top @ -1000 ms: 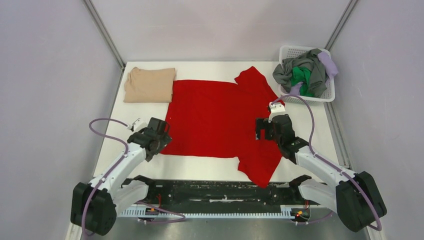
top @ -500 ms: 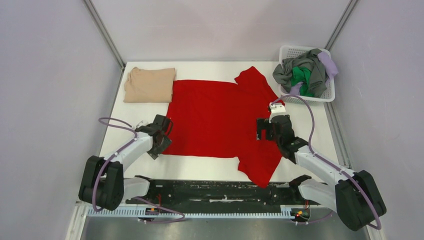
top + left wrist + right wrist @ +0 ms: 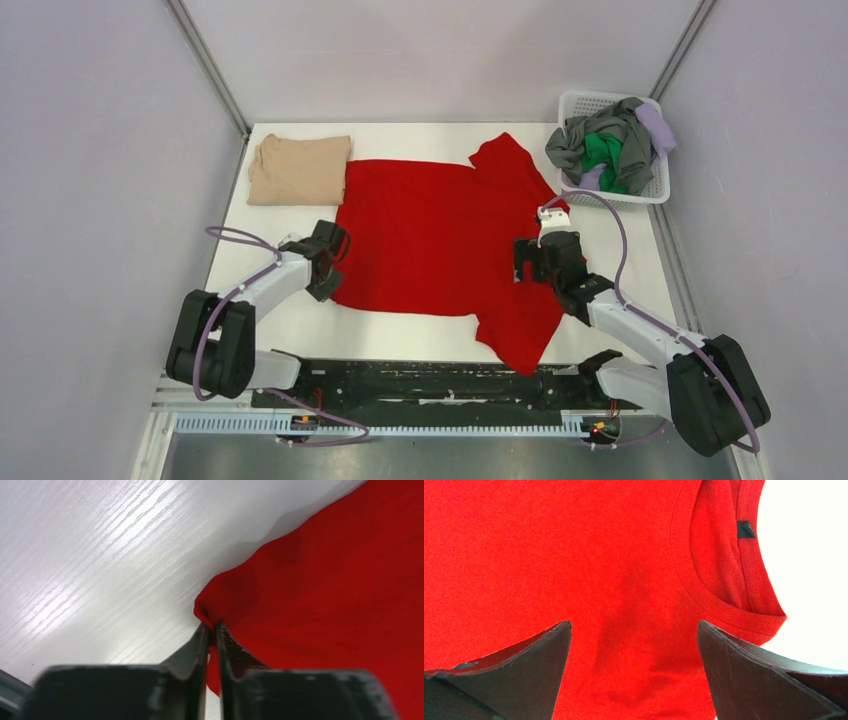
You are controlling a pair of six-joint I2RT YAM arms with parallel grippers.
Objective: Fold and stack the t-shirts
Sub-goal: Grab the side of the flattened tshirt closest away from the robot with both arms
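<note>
A large red shirt (image 3: 440, 240) lies spread flat across the middle of the white table (image 3: 290, 330). Its collar points toward 3 o'clock and its hem toward 9 o'clock. One sleeve reaches toward 1 o'clock and the other toward 5 o'clock, close to the near edge.

The left gripper (image 3: 332, 272) sits low at the hem, at about 8 o'clock from the shirt's middle. In the left wrist view its fingers (image 3: 200, 645) are pressed together on a small peak of red cloth at the edge of the red shirt (image 3: 340, 605). That pinched edge is raised a little off the table (image 3: 100, 555).

The right gripper (image 3: 522, 262) hangs over the chest of the shirt at about 3 o'clock, just inside the collar. In the right wrist view its gripper (image 3: 634, 622) is spread wide, with the red shirt (image 3: 574, 545) filling the gap between the two dark fingers (image 3: 539, 655). Whether they touch the cloth cannot be told. The ribbed collar (image 3: 724, 610) curves at the right of that view, with a small dark label (image 3: 745, 529) inside the neck and bare table (image 3: 809, 555) beyond it.

A beige shirt (image 3: 298, 170) lies folded at 10 o'clock, its edge just beside the red hem. At 2 o'clock, in the far right corner, a white basket (image 3: 640, 198) holds a loose heap of a grey shirt (image 3: 590, 130), a green shirt (image 3: 603, 152) and a lavender shirt (image 3: 655, 128).
</note>
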